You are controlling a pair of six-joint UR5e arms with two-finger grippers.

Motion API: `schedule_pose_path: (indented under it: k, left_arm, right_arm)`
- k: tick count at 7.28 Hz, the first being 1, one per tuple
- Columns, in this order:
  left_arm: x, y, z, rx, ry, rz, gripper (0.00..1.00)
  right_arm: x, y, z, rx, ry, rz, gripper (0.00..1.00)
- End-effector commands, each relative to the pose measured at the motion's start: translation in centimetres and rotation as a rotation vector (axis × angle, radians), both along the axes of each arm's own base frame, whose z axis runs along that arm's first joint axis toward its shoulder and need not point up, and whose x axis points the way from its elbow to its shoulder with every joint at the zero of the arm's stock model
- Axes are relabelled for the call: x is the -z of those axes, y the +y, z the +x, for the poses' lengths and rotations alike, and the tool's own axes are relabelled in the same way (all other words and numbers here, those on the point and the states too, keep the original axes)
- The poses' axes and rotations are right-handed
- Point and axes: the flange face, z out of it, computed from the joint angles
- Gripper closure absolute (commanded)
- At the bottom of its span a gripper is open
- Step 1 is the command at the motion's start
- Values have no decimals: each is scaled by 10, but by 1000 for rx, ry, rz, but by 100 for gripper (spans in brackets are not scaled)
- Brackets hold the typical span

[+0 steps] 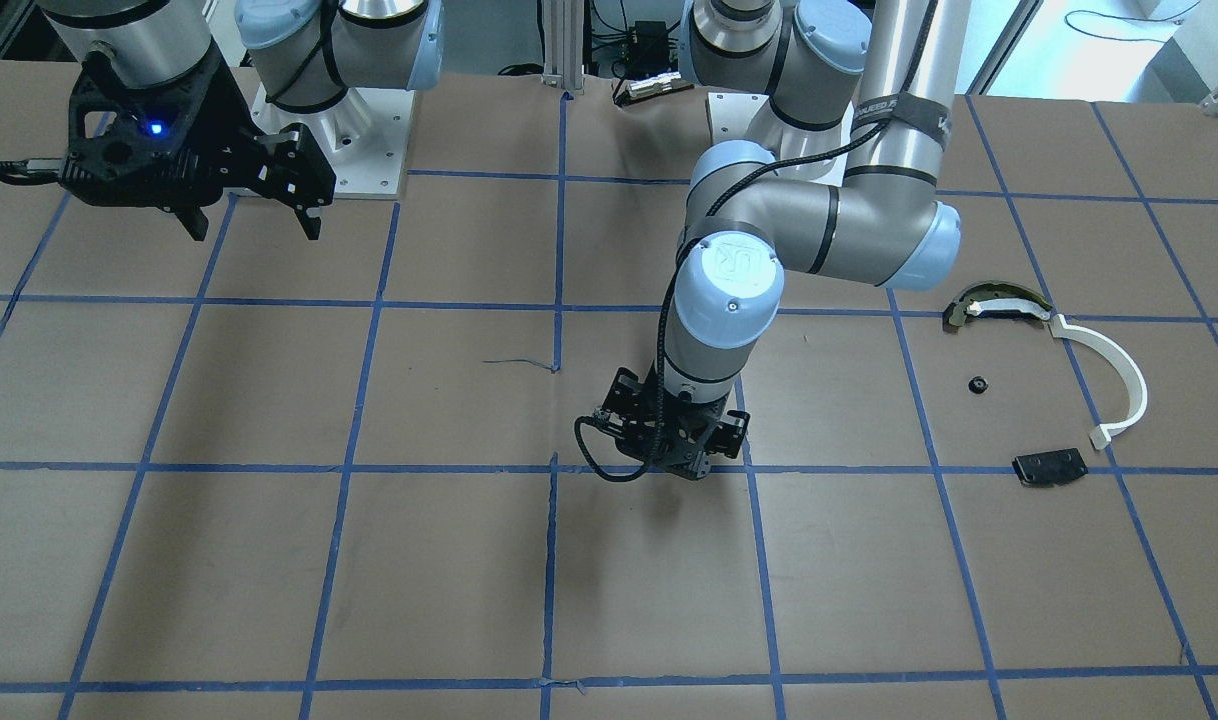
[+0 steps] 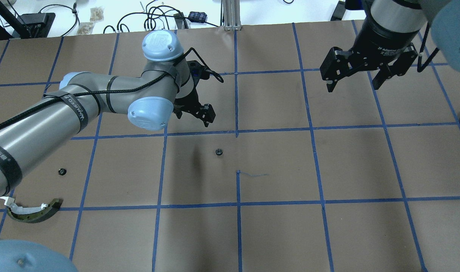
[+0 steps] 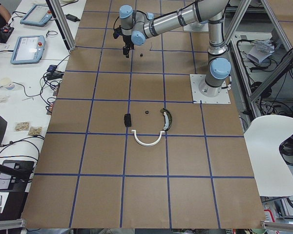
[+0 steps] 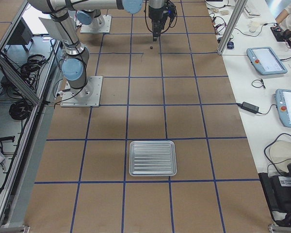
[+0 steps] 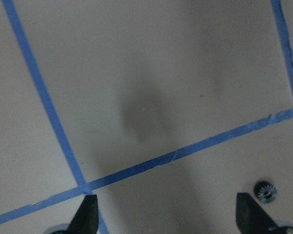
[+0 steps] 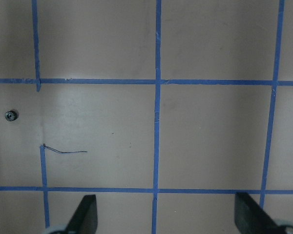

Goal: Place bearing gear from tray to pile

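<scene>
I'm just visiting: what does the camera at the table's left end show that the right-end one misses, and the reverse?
Only the left-end view shows the pile: a white arc strip, a dark curved piece, a black plate and a tiny gear. Only the right-end view shows the tray, which looks empty. Both show a lone small gear, but only the left-end view shows the left gripper close to it.

Even overhead light, soft shadows; left wrist view slightly blurred.
</scene>
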Motion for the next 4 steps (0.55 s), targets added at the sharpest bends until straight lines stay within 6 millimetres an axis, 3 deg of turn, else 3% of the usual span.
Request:
schedule_pose_path:
  k: [1,4]
  left_arm:
    - [34,9,-21,32,7,43,0]
    - [55,31,-44,80,-6,89,0]
  right_arm:
    - [0,0,0,-6,7,-4,0]
    - [-3,-2,0,1,8,-27,0]
